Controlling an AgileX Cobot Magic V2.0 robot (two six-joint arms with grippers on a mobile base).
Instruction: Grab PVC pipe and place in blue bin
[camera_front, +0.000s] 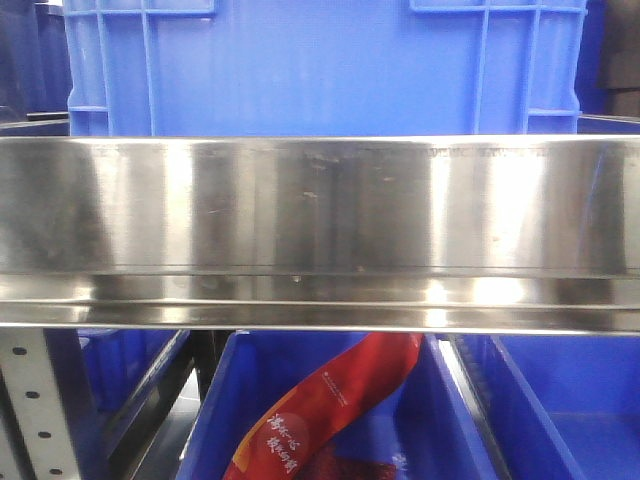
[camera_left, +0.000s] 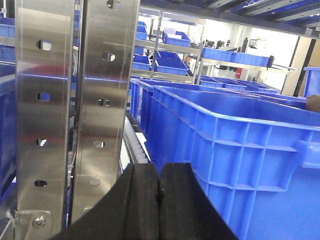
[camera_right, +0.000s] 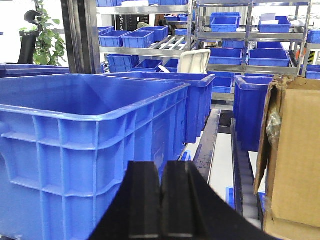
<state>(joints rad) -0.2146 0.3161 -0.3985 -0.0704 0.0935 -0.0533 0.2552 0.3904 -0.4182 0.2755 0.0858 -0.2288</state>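
- Left gripper: black pads pressed flat together, nothing pinched, parked beside a steel rack post and a blue bin.
- Right gripper: also squeezed closed and empty, next to a cardboard box.
- PVC pipe: can't be spotted in any view.

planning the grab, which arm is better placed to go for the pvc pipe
Cannot tell: no PVC pipe shows in any view. Both the left gripper and the right gripper are shut and empty, each beside a blue bin.
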